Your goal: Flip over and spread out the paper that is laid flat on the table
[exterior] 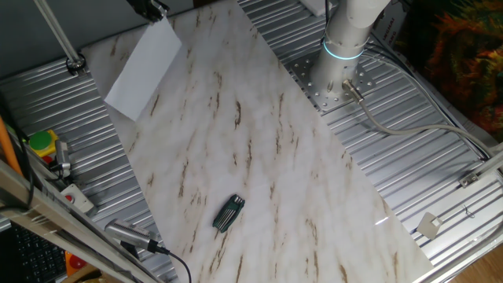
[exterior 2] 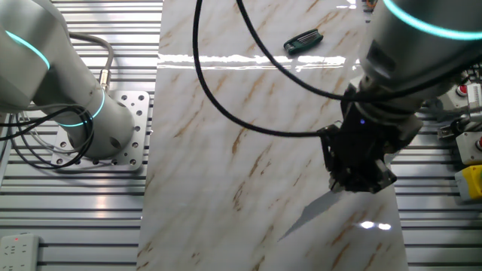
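Observation:
The paper (exterior: 145, 69) is a plain white sheet hanging tilted over the far left part of the marble table (exterior: 259, 157). Its top edge sits in my gripper (exterior: 151, 9), which is shut on it at the top of this view; the lower edge is close to the board or resting on it. In the other fixed view my gripper (exterior 2: 360, 179) hangs over the table (exterior 2: 226, 150) near its right edge. Only a grey wedge below the gripper shows there, and I cannot tell whether it is the sheet or its shadow.
A small black ribbed object (exterior: 229, 213) (exterior 2: 303, 40) lies on the board, far from the paper. The arm's base (exterior: 342, 71) (exterior 2: 90, 128) is bolted to the ribbed metal beside the board. A yellow button box (exterior: 41, 144) and cables sit along the edge.

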`<state>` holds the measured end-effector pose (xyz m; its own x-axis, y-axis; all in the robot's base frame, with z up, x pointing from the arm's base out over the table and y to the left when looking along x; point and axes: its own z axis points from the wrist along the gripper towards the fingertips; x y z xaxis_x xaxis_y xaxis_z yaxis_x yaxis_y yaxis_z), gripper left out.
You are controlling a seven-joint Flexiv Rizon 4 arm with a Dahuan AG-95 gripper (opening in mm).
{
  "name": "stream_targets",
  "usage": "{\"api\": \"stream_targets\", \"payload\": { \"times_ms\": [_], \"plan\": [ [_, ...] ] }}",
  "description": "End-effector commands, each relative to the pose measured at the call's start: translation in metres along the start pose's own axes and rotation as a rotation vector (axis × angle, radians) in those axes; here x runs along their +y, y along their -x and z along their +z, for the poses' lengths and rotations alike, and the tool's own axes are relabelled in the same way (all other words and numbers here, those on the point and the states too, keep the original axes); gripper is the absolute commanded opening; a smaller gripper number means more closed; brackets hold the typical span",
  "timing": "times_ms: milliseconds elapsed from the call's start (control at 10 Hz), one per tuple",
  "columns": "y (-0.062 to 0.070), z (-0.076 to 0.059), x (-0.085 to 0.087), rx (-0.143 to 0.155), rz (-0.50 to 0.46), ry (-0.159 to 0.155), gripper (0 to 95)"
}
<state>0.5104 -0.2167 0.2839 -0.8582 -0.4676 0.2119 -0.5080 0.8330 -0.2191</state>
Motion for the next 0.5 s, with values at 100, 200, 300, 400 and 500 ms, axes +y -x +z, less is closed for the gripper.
{"api": "stream_targets", "payload": {
  "times_ms": [100,200,300,400,500],
  "plan": [
    [-0.003,0.01,0.011,-0.013,0.058,0.008,0.0],
    [-0.002,0.012,0.013,-0.011,0.07,0.011,0.0],
    [0.0,0.012,0.017,-0.007,0.089,0.016,0.0],
    [0.002,0.012,0.023,-0.003,0.118,0.027,0.0],
    [0.003,0.012,0.027,-0.005,0.135,0.029,0.0]
  ]
}}
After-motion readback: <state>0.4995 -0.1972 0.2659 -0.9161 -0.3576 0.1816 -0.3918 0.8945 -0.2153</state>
